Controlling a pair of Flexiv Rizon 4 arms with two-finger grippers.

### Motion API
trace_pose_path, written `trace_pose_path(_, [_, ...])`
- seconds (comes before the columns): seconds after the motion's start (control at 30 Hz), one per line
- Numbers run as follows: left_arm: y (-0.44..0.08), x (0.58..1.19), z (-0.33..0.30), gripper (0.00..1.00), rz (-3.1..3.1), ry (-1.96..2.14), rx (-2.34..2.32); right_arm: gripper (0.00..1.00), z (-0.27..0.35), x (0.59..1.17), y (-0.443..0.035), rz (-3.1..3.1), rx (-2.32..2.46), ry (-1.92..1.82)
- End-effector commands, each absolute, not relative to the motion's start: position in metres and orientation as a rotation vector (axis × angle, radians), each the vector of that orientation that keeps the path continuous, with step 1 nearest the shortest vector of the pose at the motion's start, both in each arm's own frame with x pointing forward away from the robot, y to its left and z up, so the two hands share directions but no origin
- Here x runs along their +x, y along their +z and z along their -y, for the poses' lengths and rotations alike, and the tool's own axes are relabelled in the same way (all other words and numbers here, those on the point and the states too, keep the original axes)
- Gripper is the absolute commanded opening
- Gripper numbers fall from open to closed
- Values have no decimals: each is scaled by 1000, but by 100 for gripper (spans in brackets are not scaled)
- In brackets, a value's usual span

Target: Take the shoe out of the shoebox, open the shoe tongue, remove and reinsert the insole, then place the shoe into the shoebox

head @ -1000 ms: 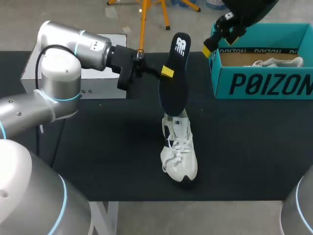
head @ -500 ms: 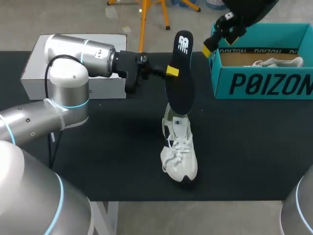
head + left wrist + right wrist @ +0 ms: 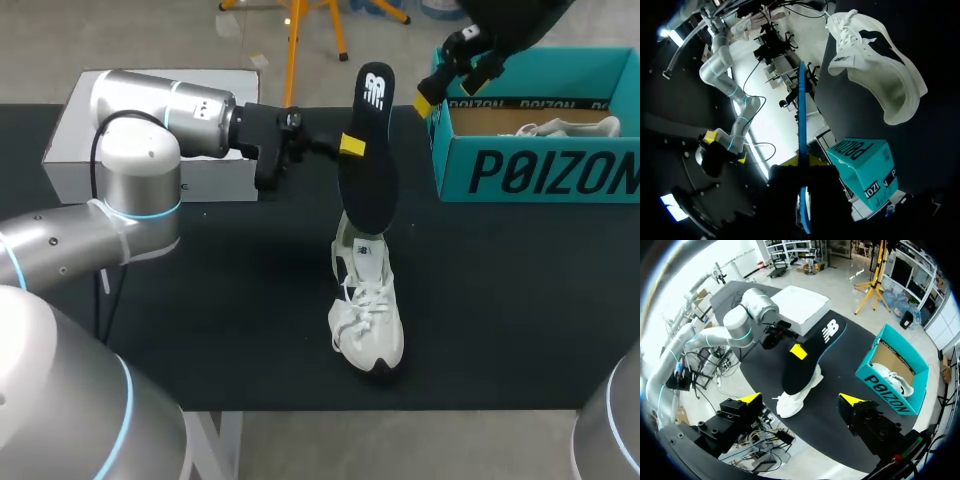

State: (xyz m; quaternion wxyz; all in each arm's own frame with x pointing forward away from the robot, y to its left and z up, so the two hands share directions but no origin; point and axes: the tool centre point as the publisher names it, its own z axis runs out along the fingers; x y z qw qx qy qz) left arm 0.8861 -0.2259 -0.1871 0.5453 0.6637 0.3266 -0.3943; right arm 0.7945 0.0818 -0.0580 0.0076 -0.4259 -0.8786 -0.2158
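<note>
On the black table lies a white shoe point(image 3: 367, 312), toe toward the front edge. A black insole point(image 3: 366, 150) stands almost upright over it, its lower end at the shoe's opening. My left gripper point(image 3: 343, 147) is shut on the insole's edge about halfway up. In the left wrist view the insole point(image 3: 802, 115) shows edge-on between the yellow tips, with the shoe point(image 3: 875, 65) ahead of them. My right gripper point(image 3: 452, 68) hangs open and empty above the near left corner of the teal shoebox point(image 3: 540, 165). From its own view the right gripper point(image 3: 801, 400) looks down on the insole point(image 3: 807, 357) and shoe point(image 3: 790, 402).
Inside the teal shoebox lies a second white shoe point(image 3: 570, 127). A white box point(image 3: 60, 150) sits at the back left, partly behind my left arm. A yellow stand point(image 3: 293, 40) is on the floor behind the table.
My left arm has shifted the insole slightly to the right, over the shoe's opening, then held still. The right arm and the shoe have stayed put.
</note>
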Motion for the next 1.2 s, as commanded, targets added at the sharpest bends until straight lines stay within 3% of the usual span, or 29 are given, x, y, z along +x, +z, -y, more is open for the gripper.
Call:
trace_pose_path(0.03, [-187, 887, 227, 0, -773, -936, 1576, 100, -54, 796, -97, 2401, -1328, -1007])
trace_pose_path(0.47, [-187, 887, 227, 0, -773, -936, 1576, 100, -58, 790, -150, 2137, -1243, -1347])
trace_pose_path(1.2, [-187, 887, 227, 0, -773, -936, 1576, 100, -117, 833, -194, 2147, -1098, -1370])
